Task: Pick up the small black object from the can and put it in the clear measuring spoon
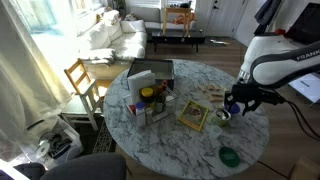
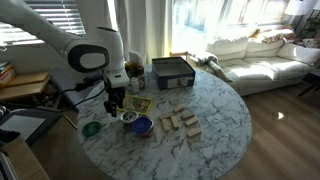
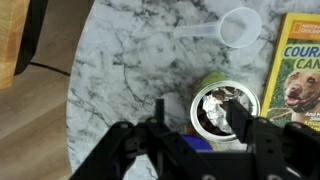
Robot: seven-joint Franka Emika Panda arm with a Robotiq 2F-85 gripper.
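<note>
In the wrist view the can [image 3: 214, 106], a small round silvery tin with a dark inside, lies on the marble table just below me. Dark shapes and a shiny crumpled patch show inside it; I cannot pick out the small black object. My gripper [image 3: 195, 106] is open and low over the can, one finger over its opening, the other outside its rim. The clear measuring spoon [image 3: 238, 26] lies beyond the can, empty, handle pointing left. In both exterior views the gripper [image 1: 232, 106] [image 2: 116, 104] hangs over the can [image 2: 128, 117] near the table edge.
A yellow-green dog book [image 3: 296, 68] lies right beside the can. A blue-purple cup [image 2: 143, 126] stands close by, and a flat green lid [image 1: 229, 156] lies near the table's edge [image 3: 78, 90]. Wooden blocks [image 2: 180, 122] and a dark box [image 2: 172, 72] sit farther off.
</note>
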